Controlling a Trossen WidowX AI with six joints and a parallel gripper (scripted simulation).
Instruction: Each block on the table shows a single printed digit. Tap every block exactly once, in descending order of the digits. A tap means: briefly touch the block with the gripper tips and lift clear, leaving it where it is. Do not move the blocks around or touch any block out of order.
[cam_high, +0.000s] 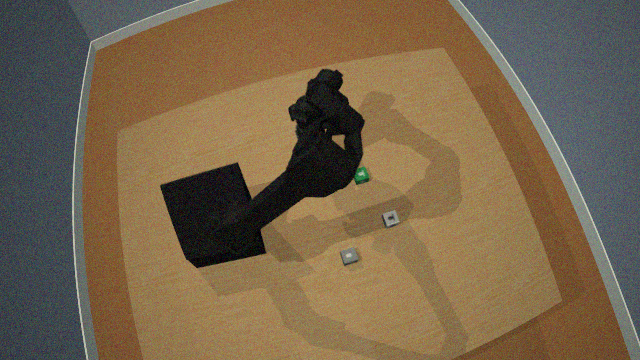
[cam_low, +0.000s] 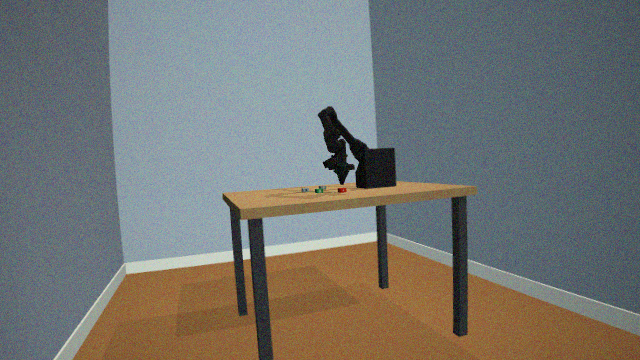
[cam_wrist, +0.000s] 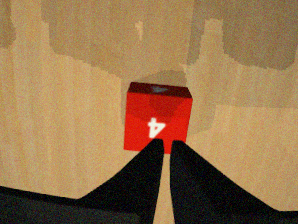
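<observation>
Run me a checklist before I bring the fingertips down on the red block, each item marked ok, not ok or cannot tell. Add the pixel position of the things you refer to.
1. Fingers shut for a tap: ok, the gripper (cam_low: 342, 183) (cam_wrist: 166, 148) is closed with only a narrow gap at the tips.
2. Digit readable on the red block (cam_low: 342, 190) (cam_wrist: 152, 107): ok, a 4.
3. Tips above the block: ok, the exterior view shows them over it, with a gap.
4. Tips centred on it: not ok, the wrist view puts them towards one edge, by the digit.
5. Red next in descending order: cannot tell, the other blocks' digits are too small to read and past taps leave no mark.
</observation>
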